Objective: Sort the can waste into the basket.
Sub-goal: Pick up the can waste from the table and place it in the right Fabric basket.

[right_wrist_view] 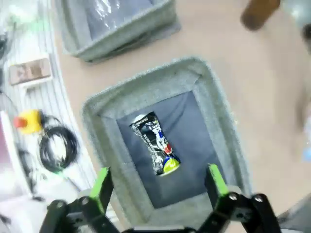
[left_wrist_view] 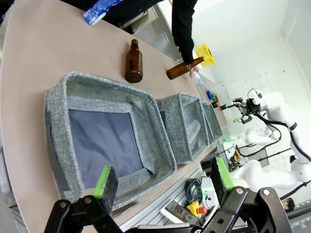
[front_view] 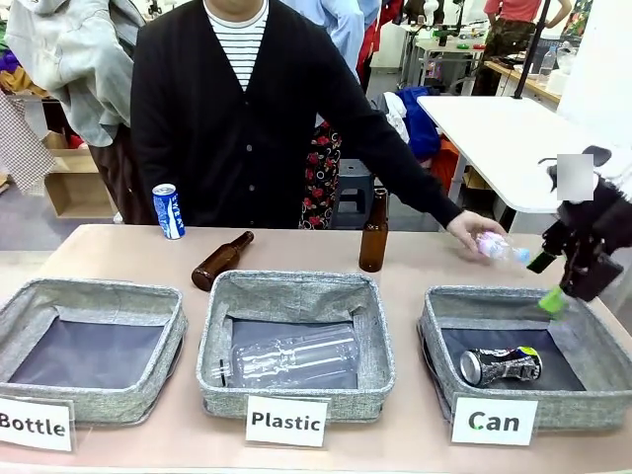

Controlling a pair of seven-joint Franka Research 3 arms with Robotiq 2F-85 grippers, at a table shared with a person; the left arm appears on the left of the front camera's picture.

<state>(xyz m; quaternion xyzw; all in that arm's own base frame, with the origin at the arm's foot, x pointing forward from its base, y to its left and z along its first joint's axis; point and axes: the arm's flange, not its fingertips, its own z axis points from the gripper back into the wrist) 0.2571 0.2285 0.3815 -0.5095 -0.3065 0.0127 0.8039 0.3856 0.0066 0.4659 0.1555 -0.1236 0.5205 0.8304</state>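
The white "Can" card [front_view: 494, 422] stands closest, at the near edge of a pinkish-beige table [front_view: 109, 257]. Behind the table a person in a dark cardigan faces the robot. The room beyond is cluttered with hanging clothes, a cardboard box and a white side table [front_view: 504, 128].

The right gripper [front_view: 546, 281] hangs above the far right corner of the grey Can basket [front_view: 432, 336], its green-padded fingers wide apart and holding nothing. Straight below it, in its wrist view, the crushed silver can [right_wrist_view: 155, 149] lies on its side on the basket's dark base. The can is dented, with dark print and patches of red, blue and yellow-green, and it touches none of the fabric walls [right_wrist_view: 146, 85]. Just beyond the gripper, the person's hand [front_view: 472, 229] rests on a clear plastic bottle [front_view: 502, 247].

The left gripper [left_wrist_view: 163, 179] is also spread open and empty, off to the side of the Bottle basket [left_wrist_view: 58, 126]. Far ahead of its fingers, the blue and white can [front_view: 168, 210] stands upright at the table's far edge, well apart from the right gripper. Two brown bottles, one lying [front_view: 221, 261] and one upright [front_view: 373, 233], sit between the two.
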